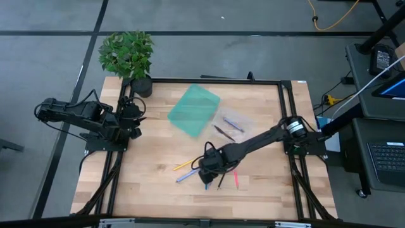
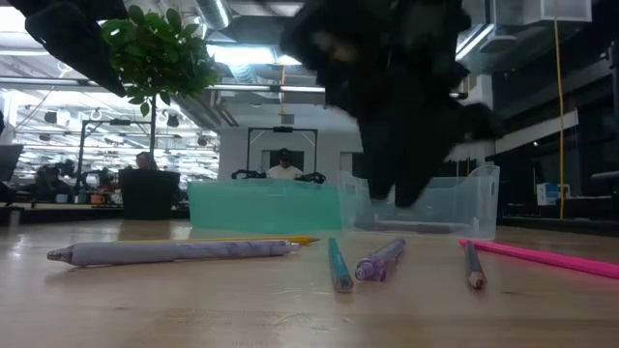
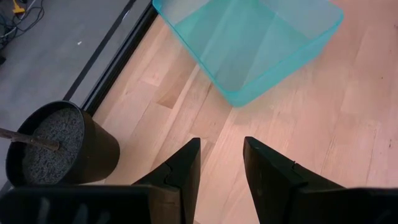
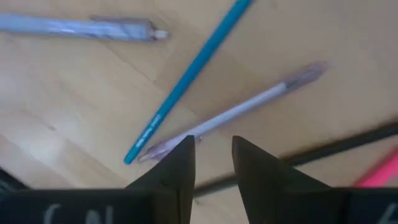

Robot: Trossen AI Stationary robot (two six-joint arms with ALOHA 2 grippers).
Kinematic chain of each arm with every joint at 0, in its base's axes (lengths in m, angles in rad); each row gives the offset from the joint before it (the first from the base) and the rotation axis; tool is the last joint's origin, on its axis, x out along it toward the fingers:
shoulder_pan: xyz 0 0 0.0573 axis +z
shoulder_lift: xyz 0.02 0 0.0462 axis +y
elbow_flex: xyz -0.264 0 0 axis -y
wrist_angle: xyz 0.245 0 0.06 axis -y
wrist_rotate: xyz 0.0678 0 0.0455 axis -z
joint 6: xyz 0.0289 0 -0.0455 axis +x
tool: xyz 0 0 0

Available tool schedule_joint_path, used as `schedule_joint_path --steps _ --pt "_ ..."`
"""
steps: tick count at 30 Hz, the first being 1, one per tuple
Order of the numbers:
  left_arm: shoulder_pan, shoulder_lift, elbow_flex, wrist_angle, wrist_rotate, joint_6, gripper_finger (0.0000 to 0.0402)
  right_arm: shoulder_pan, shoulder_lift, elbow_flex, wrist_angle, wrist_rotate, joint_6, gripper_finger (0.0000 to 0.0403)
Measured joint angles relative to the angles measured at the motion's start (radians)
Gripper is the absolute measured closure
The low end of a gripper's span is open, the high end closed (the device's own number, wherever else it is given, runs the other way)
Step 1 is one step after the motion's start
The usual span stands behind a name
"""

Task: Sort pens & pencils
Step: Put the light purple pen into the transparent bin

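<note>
Right tool (image 4: 211,158) empty, fingers apart, right over the lavender pen (image 4: 230,115) tip. Centre on its shaft, drop straight, dodge the blue pen (image 4: 186,78).

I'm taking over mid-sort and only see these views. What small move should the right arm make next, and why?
Probably lower the right gripper and shift it slightly onto the lavender pen. Its fingers stand apart and empty just above the table, with that pen's tip right beside them. The left gripper waits open near the teal bin.
</note>
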Motion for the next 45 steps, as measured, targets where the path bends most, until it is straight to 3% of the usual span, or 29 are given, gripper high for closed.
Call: schedule_joint_path --steps 13,45 --pt "0.0 0.0 0.0 0.0 0.0 0.0 0.0286 -0.028 0.03 0.0 0.008 -0.052 0.102 0.0295" --pt "0.0 0.0 0.0 0.0 0.0 0.0 0.0286 -0.055 0.048 -0.011 -0.043 -0.016 0.233 0.0295"
